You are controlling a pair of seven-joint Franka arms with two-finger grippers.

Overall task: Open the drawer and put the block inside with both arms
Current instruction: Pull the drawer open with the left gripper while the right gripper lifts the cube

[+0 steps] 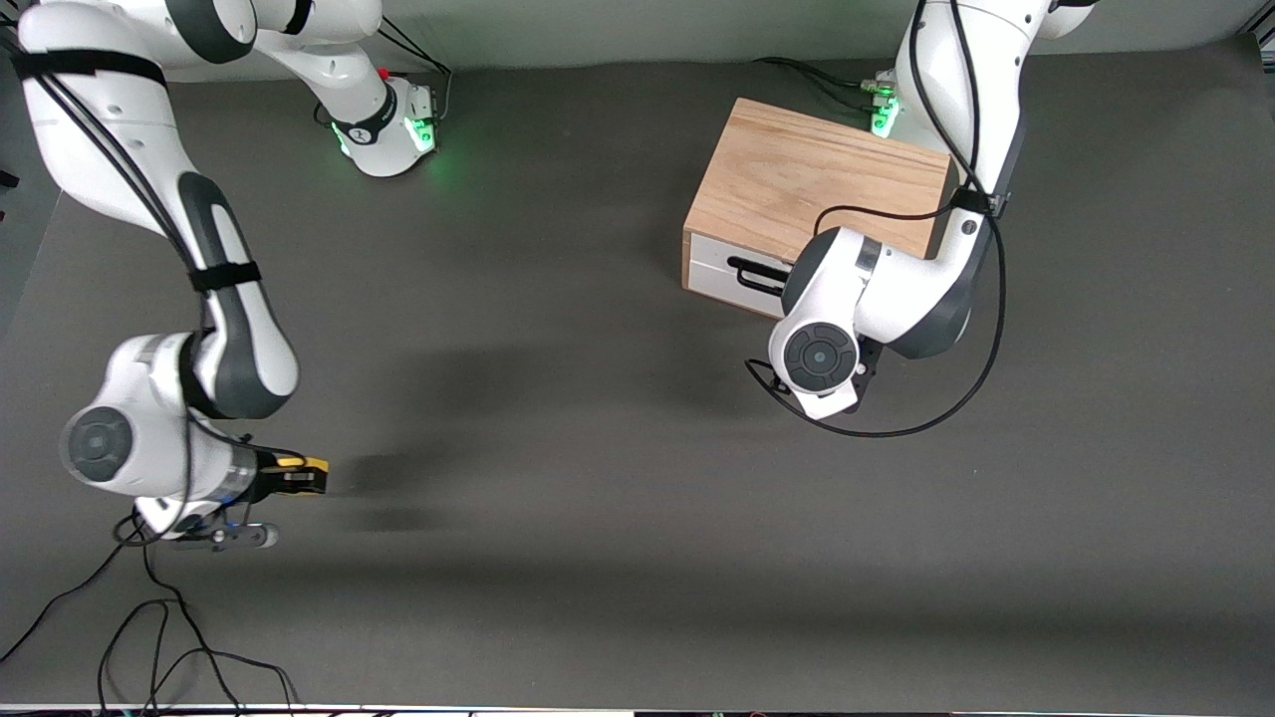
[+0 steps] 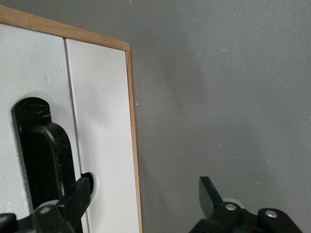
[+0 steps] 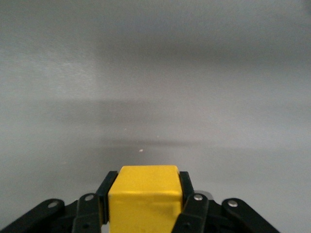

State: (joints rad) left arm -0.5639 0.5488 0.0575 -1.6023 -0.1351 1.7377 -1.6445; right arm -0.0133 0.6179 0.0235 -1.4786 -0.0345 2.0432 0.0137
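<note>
The light oak cabinet (image 1: 822,179) stands near the left arm's base. Its white drawer (image 1: 722,269) with the black handle (image 1: 755,276) looks shut. My left gripper (image 2: 143,196) is open in front of the drawer; one finger (image 2: 73,199) is at the handle (image 2: 41,150), the other (image 2: 209,194) is over bare table. In the front view the left arm's wrist (image 1: 822,354) hides it. My right gripper (image 3: 145,187) is shut on the yellow block (image 3: 145,199) and holds it above the table at the right arm's end; block and gripper also show in the front view (image 1: 299,468).
The dark grey table (image 1: 598,498) stretches between the two grippers. Black cables (image 1: 159,637) lie near the front edge at the right arm's end, and a cable loop (image 1: 896,428) hangs under the left arm's wrist.
</note>
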